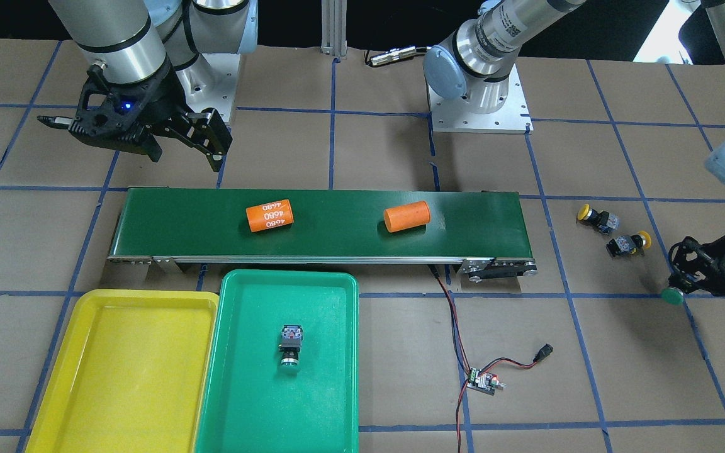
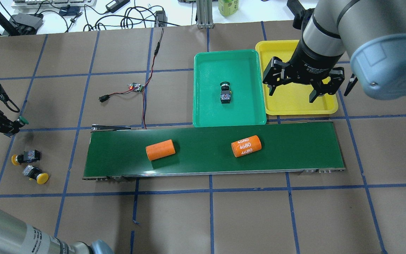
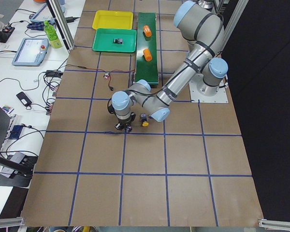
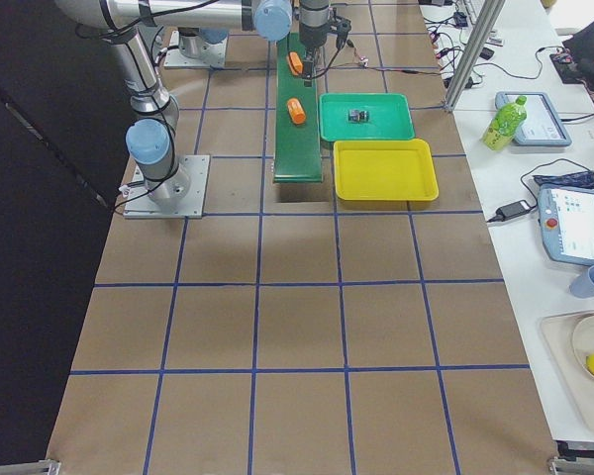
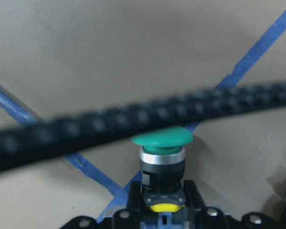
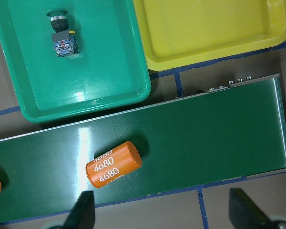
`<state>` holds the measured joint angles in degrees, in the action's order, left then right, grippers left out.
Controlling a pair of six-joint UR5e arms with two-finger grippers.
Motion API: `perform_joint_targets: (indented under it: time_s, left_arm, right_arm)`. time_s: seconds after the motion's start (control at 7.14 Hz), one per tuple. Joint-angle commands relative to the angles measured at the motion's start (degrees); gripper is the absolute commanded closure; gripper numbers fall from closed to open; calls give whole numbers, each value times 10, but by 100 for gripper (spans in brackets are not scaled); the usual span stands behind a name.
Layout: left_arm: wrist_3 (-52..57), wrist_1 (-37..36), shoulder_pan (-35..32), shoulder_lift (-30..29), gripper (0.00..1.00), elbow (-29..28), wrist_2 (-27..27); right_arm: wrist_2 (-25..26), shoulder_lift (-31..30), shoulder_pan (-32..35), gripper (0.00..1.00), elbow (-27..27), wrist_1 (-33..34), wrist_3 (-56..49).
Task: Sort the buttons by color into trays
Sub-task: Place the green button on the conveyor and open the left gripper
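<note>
1. The left gripper point(image 5: 162, 198) pinches the black-and-grey block body of a green mushroom-capped push-button point(image 5: 162, 143); whether it rests on the brown paper-covered table point(image 1: 589, 409) is hard to tell
2. The right gripper point(image 2: 298, 93) hangs with its jaws spread wide, holding nothing
3. A second green-capped button point(image 1: 291, 347) lies on its side in the glossy green plastic tray point(image 1: 243, 390), just beside the smooth yellow plastic tray point(image 1: 123, 377)
4. One yellow-capped button point(image 1: 596, 218) and another yellow-capped button point(image 1: 628, 243) lie on the table near the left gripper; only its wrist view shows the grip closely

The desk point(image 1: 639, 365) is brown with a blue tape grid. Dark green belt point(image 1: 337, 242), one plain orange cylinder point(image 1: 407, 216), one orange 4680 cylinder point(image 1: 269, 215) with white print. Yellow tray point(image 1: 123, 377), green tray point(image 1: 243, 402). Two yellow-capped buttons point(image 1: 596, 218), two green-capped buttons point(image 1: 291, 346).
</note>
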<state>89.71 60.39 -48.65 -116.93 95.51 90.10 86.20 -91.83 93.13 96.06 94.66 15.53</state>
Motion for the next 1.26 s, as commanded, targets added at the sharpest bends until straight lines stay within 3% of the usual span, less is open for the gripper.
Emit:
perform_joint_targets:
  time_s: [0.0, 0.28, 0.7, 0.84, 1.12]
  left_arm:
    - [-33, 114, -70, 109, 100, 14, 5]
    - [-259, 217, -144, 199, 100, 54, -5]
    - [-702, 213, -315, 246, 100, 142, -6]
    - [-805, 179, -367, 243, 100, 160, -4]
    - [-870, 67, -386, 222, 100, 216, -7]
  right_arm:
    - [-2, 0, 1, 0, 0, 0, -1]
    - [-1, -5, 5, 0, 0, 0, 0]
    - [6, -7, 6, 0, 1, -4, -1]
    - [6, -8, 6, 0, 8, -2, -1]
    - [6, -8, 6, 0, 11, -1, -1]
